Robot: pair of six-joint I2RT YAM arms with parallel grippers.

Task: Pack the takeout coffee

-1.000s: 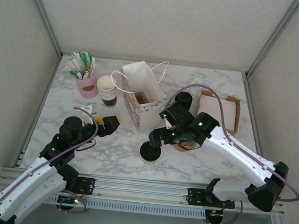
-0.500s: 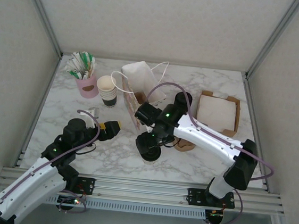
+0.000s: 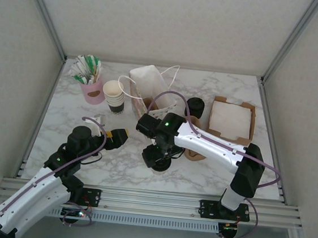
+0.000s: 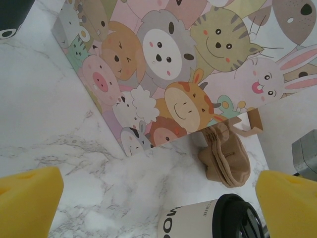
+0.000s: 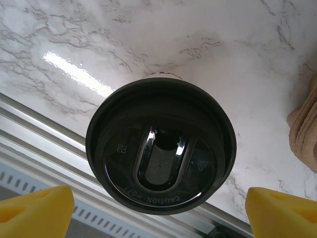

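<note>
Takeout coffee (image 3: pixel 157 161) stands upright on the counter (image 3: pixel 113 171), frame centre, just below the bag (image 3: pixel 150 92). Right gripper (image 5: pixel 158 210) is spread wide above the lid, likely lining up a side grasp. Left gripper (image 3: pixel 117 134) is spread, parked lower left, facing the bag.

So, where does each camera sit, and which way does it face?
Top external: above, behind the bases, looking down on the table; both arms, left tool and right tool, show.
Left wrist: low, facing the cartoon bag; its yellow fingers at the lower corners.
Right wrist: straight down on the takeout coffee; its fingers flank the lid.
Shared: both wrist views show the takeout coffee and brown sleeves.
</note>
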